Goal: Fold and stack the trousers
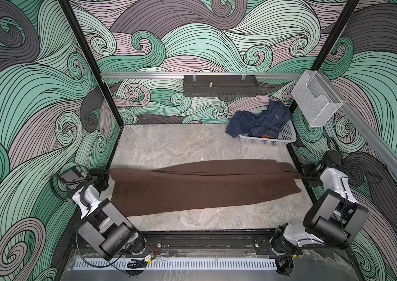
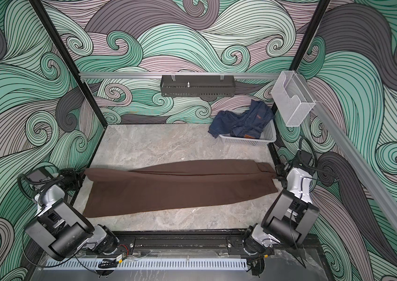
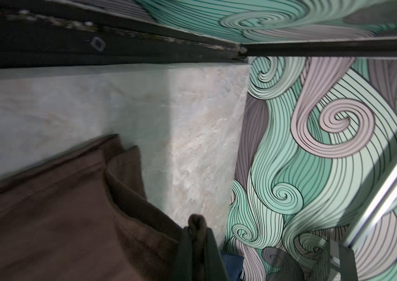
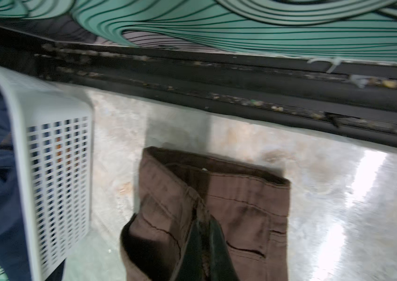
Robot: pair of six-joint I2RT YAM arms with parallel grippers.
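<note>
Nearest us, our left arm (image 1: 105, 219) and right arm (image 1: 334, 206) reach out to opposite edges of the desk (image 1: 180, 143). Our left end effector (image 1: 107, 174) is clamped on the leg end of the trousers (image 1: 192, 187); the left wrist view shows a bunch of brown cloth pinched between its closed jaws. Our right end effector (image 1: 302, 175) is clamped on the waistband end. We see the trousers lying across the middle of the desk, long axis running left to right, waist pointing toward the right arm, leg ends toward the left. A fold along their middle is stretched straight between the two grips; the near leg lies flat. At the far right corner a white basket (image 1: 265, 140) holds blue denim clothes (image 1: 260, 121).
</note>
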